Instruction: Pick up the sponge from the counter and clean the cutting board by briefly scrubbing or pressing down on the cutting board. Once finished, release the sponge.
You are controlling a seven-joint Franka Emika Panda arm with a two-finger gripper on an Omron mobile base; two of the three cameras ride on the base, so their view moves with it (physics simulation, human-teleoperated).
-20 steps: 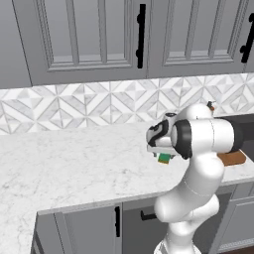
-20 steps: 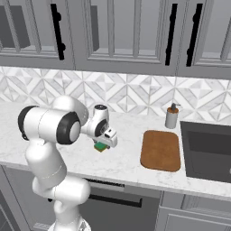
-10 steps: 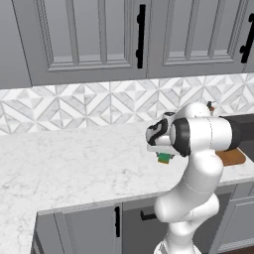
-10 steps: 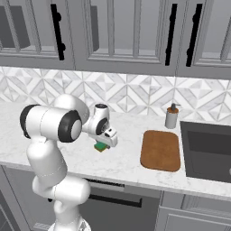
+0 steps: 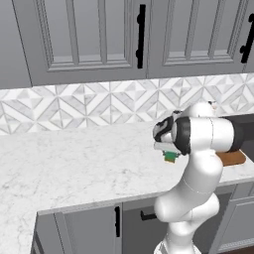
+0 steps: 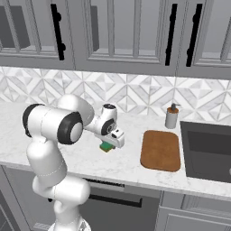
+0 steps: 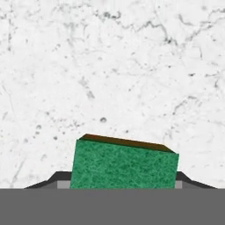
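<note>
The gripper (image 7: 124, 185) now clamps the green sponge (image 7: 124, 164) just over the white marble counter (image 7: 114, 66), well left of the cutting board (image 6: 160, 150).

**Marble counter and what rests on it**

A white, grey-veined counter (image 6: 135, 168) is seen over grey cabinets. A reddish-brown cutting board (image 6: 160, 150) is laid flat on it, beside a dark sink (image 6: 208, 151). A pale soap dispenser (image 6: 171, 117) is stood upright behind the board, near the tiled wall. A green sponge (image 6: 106, 146) is found left of the board, well apart from it.
</note>
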